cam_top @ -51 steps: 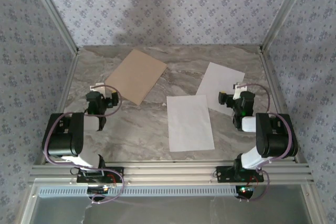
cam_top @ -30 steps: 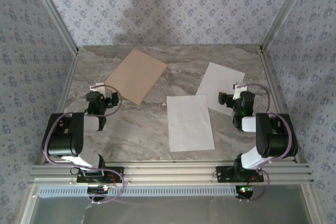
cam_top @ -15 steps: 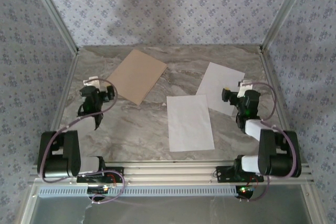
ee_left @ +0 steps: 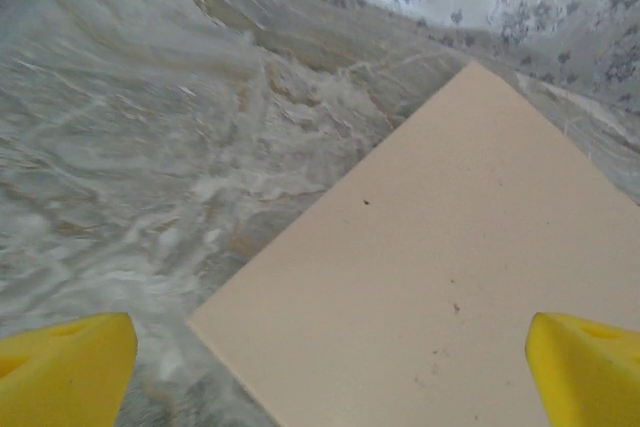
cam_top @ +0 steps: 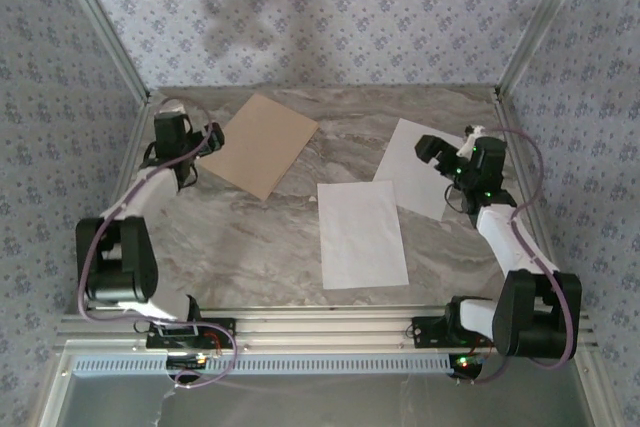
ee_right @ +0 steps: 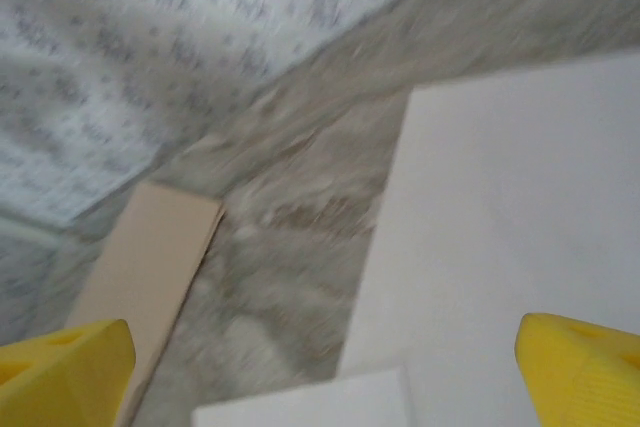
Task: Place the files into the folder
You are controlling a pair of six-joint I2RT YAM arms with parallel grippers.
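— Where does our folder (cam_top: 262,145) lie?
— It lies shut and flat on the counter (cam_top: 250,237), at the far left. Our left hand (cam_top: 210,137) is at the folder's left corner, its fingers spread wide and pinching nothing.
— And the files (cam_top: 361,234)?
— Both are outside the folder. The near sheet (cam_top: 355,247) lies mid-counter and the far sheet (cam_top: 415,152) lies to its right. Their corners meet, and we cannot tell which is on top.
— And our right hand (cam_top: 430,152)?
— It is over the far sheet, spread wide too, and we see nothing between its fingers.
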